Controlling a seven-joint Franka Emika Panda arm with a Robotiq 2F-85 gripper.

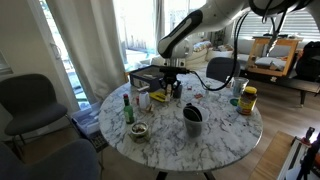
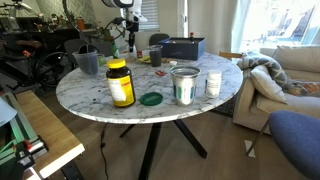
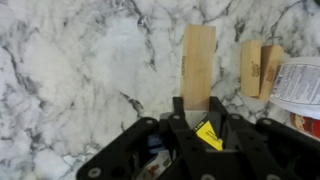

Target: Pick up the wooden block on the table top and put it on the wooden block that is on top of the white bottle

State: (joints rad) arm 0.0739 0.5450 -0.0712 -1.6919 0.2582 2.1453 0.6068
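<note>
The wooden block [image 3: 198, 62] is held above the surface [image 3: 80, 60] in the wrist view. Its near end is taken in between the two fingers of the claw [image 3: 199, 108], and bare stone is left on its other sides.

The grasp is judged to be done, since the block is already lifted. The fingers are drawn in close about the block's end, and they are pressed onto it.

For the next move, keeping a firm pinch would be called for. The block would then be carried toward the white bottle [image 3: 298, 88] and lowered squarely, because a narrow perch is offered and the bottle may be tipped by a sideways push.

The surface is a round slab of white marble veined in grey, smooth and polished. The arm [image 1: 190, 35] is cased in white with black joints, and the claw is made of hard black parts. The bottle is rounded and white, with a printed label. Two more wooden blocks are seen just beside it, though whether they rest on top of the bottle cannot be made out here. All three blocks are pale, plain wood, oblong and square-edged, with a fine straight grain.
</note>
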